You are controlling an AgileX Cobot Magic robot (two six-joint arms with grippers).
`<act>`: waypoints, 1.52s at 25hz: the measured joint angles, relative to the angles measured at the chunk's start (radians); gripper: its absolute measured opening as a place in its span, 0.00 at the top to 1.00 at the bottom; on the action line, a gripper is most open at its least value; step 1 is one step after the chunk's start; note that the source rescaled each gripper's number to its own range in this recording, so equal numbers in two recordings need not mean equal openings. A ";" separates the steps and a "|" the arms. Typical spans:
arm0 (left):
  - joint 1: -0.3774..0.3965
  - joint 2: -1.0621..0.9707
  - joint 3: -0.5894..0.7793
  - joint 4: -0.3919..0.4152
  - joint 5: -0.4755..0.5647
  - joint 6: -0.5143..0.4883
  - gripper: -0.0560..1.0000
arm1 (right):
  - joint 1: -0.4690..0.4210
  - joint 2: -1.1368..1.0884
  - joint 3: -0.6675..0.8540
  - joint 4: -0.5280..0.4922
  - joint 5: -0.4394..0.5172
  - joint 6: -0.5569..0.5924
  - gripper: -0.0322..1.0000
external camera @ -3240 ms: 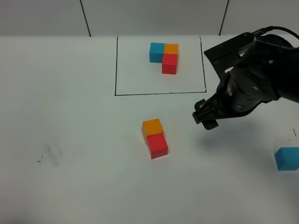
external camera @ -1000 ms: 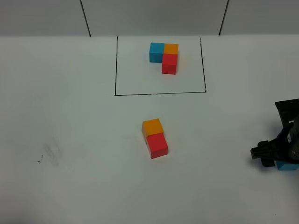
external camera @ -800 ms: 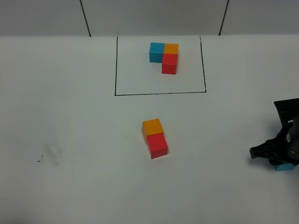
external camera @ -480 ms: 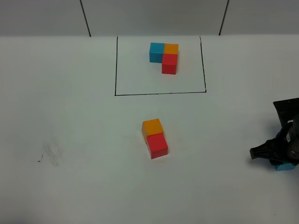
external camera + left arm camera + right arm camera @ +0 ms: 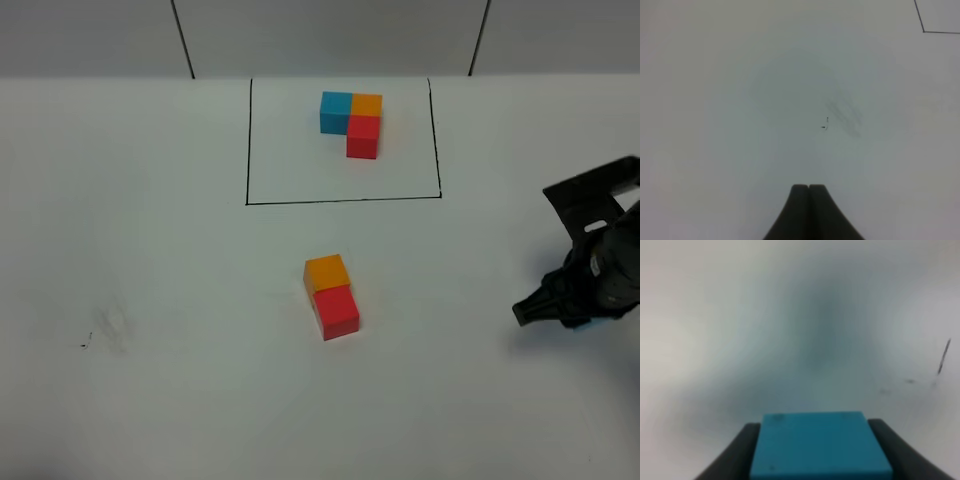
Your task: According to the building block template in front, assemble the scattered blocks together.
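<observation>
The building block template (image 5: pixel 351 122) is a blue, orange and red L inside a black drawn rectangle at the back of the table. An orange cube (image 5: pixel 326 271) and a red cube (image 5: pixel 337 311) sit touching near the middle. My right gripper (image 5: pixel 540 310) is at the right, lifted off the table, shut on the sky-blue cube (image 5: pixel 820 445), which the arm hides in the high view. My left gripper (image 5: pixel 809 187) is shut and empty over bare table; it is out of the high view.
A faint dark smudge (image 5: pixel 108 328) marks the white table at the left; it also shows in the left wrist view (image 5: pixel 842 114). A corner of the black rectangle line (image 5: pixel 923 31) shows there too.
My right gripper went from mid-table to the blue cube at the right edge, closed on it, and has now risen and shifted left with it. The left arm has not moved.
</observation>
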 joint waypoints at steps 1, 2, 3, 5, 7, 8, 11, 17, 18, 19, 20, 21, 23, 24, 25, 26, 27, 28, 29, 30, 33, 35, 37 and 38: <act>0.000 0.000 0.000 0.000 0.000 0.000 0.95 | 0.021 -0.015 -0.027 0.011 0.028 -0.031 0.55; 0.000 0.000 0.000 0.000 0.000 0.000 0.95 | 0.043 -0.027 -0.060 0.025 0.051 -0.072 0.55; 0.000 0.000 0.000 0.000 0.000 0.000 0.95 | 0.061 -0.037 -0.093 0.043 0.063 -0.118 0.55; 0.000 0.000 0.000 0.000 0.000 0.000 0.95 | 0.102 -0.049 -0.155 0.083 0.079 -0.215 0.55; 0.000 0.000 0.000 0.000 0.000 0.000 0.95 | 0.139 -0.053 -0.218 0.128 0.085 -0.341 0.55; 0.000 0.000 0.000 0.000 0.000 0.000 0.95 | 0.161 -0.053 -0.242 0.147 0.090 -0.402 0.55; 0.000 0.000 0.000 0.000 0.000 0.000 0.95 | 0.232 -0.053 -0.293 0.190 0.097 -0.669 0.55; 0.000 0.000 0.000 0.000 0.000 0.000 0.95 | 0.350 -0.052 -0.305 0.236 0.078 -1.088 0.55; 0.000 0.000 0.000 0.000 0.000 0.000 0.95 | 0.366 -0.049 -0.307 0.240 0.074 -1.120 0.55; 0.000 0.000 0.000 0.000 0.000 0.000 0.95 | 0.381 -0.041 -0.312 0.241 0.071 -1.137 0.55; 0.000 0.000 0.000 0.000 0.000 0.000 0.95 | 0.395 -0.030 -0.322 0.243 0.071 -1.150 0.55; 0.000 0.000 0.000 0.000 0.000 0.000 0.95 | 0.406 -0.015 -0.338 0.243 0.075 -1.156 0.55; 0.000 0.000 0.000 0.000 0.000 0.000 0.95 | 0.431 0.018 -0.384 0.244 0.099 -1.170 0.55; 0.000 0.000 0.000 0.000 0.000 0.000 0.95 | 0.443 0.037 -0.417 0.244 0.115 -1.184 0.55; 0.000 0.000 0.000 0.000 0.000 0.000 0.95 | 0.452 0.055 -0.454 0.246 0.135 -1.198 0.55; 0.000 0.000 0.000 0.000 0.000 0.000 0.95 | 0.464 0.076 -0.485 0.246 0.157 -1.211 0.55; 0.000 0.000 0.000 0.000 0.000 0.000 0.95 | 0.475 0.098 -0.523 0.247 0.175 -1.229 0.55; 0.000 0.000 0.000 0.000 0.000 0.000 0.95 | 0.484 0.121 -0.562 0.251 0.189 -1.247 0.55; 0.000 0.000 0.000 0.000 0.000 0.000 0.95 | 0.494 0.140 -0.593 0.261 0.205 -1.265 0.55; 0.000 0.000 0.000 0.000 0.000 0.000 0.95 | 0.504 0.163 -0.629 0.278 0.216 -1.281 0.55; 0.000 0.000 0.000 0.000 0.000 0.000 0.95 | 0.530 0.232 -0.713 0.341 0.251 -1.340 0.55; 0.000 0.000 0.000 0.000 0.000 0.000 0.95 | 0.547 0.281 -0.756 0.384 0.274 -1.383 0.55; 0.000 0.000 0.000 0.000 0.000 0.000 0.95 | 0.567 0.322 -0.785 0.407 0.290 -1.414 0.55; 0.000 0.000 0.000 0.000 0.000 0.000 0.95 | 0.578 0.343 -0.797 0.407 0.292 -1.427 0.55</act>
